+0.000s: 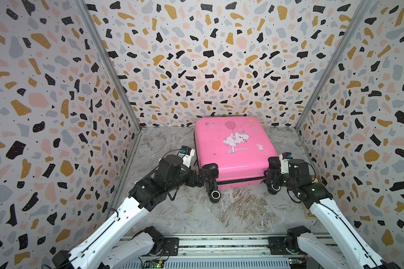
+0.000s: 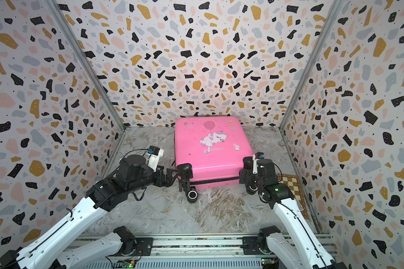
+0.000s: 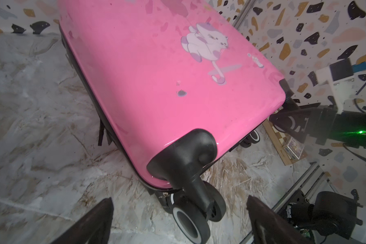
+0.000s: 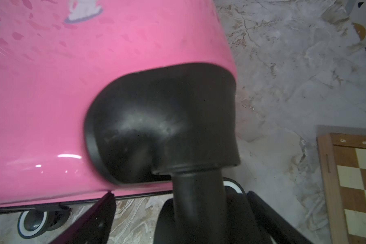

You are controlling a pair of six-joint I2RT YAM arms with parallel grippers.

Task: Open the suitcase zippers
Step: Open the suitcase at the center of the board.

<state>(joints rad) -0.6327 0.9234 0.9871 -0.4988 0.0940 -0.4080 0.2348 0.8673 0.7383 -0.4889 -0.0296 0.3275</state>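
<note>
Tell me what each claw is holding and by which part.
Nothing is held. The left claw stands open at one wheel of the suitcase, the right claw open at another wheel's stem; neither grips.

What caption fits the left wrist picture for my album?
Glossy pink hard-shell suitcase with white cat print lies on the marble table, its black wheel before the open left hand.
</note>
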